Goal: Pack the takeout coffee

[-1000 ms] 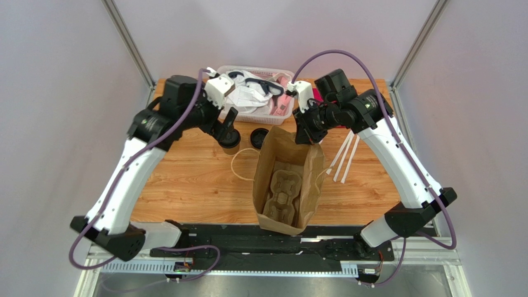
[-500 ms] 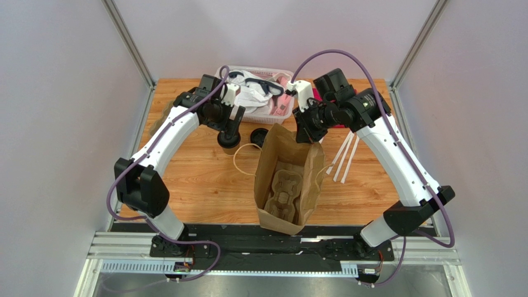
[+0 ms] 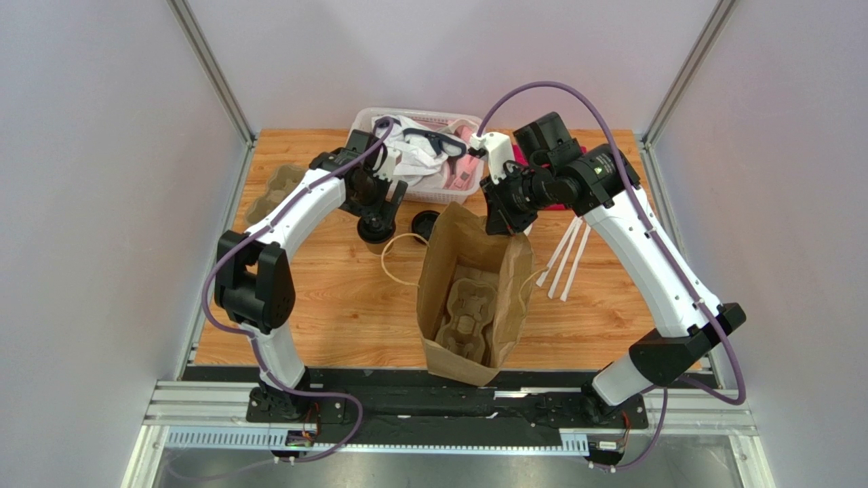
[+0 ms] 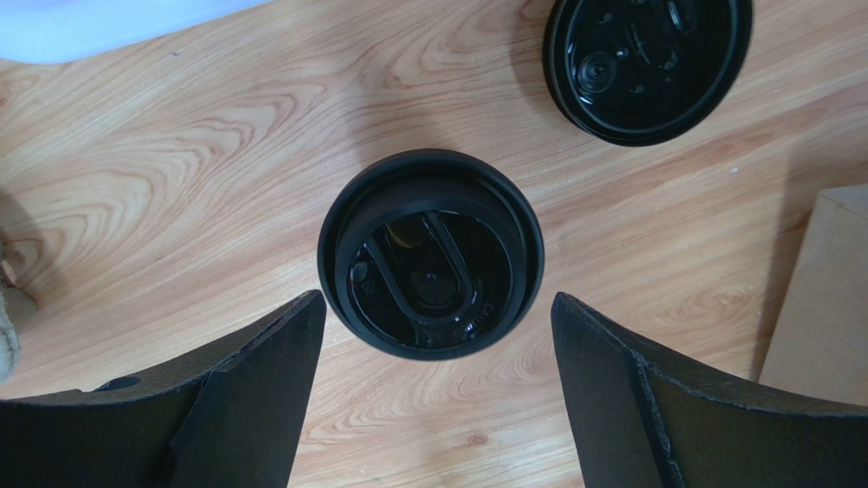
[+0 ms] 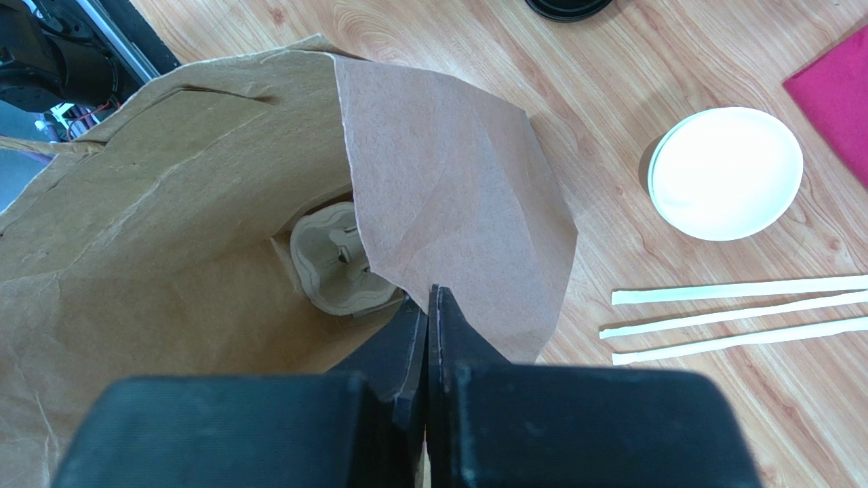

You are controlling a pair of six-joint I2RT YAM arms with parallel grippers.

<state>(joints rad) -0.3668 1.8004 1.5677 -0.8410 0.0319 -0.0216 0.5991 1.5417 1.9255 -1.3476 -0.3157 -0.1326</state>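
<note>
Jaws of the left gripper (image 4: 433,310) stand spread, one either side of the lidded coffee cup (image 4: 351,229), apart from it; cup sits toward the table's (image 3: 326,295) far edge, just left of the paper bag (image 5: 448,183); right gripper (image 5: 429,305) pinches the bag's rim. I'd centre, drop below the lid (image 4: 433,280), squeeze gently; lid's raised lettering is probably there but unreadable.

The top view looks down from above and behind the arm bases, far enough to take in the whole counter (image 3: 336,295). The left wrist view faces straight down, close over the takeout coffee (image 4: 428,266); the right wrist view peers down, close, into the paper bag (image 5: 153,203). All three share the bag's edge and the loose black lid (image 4: 647,66) beside it.
</note>
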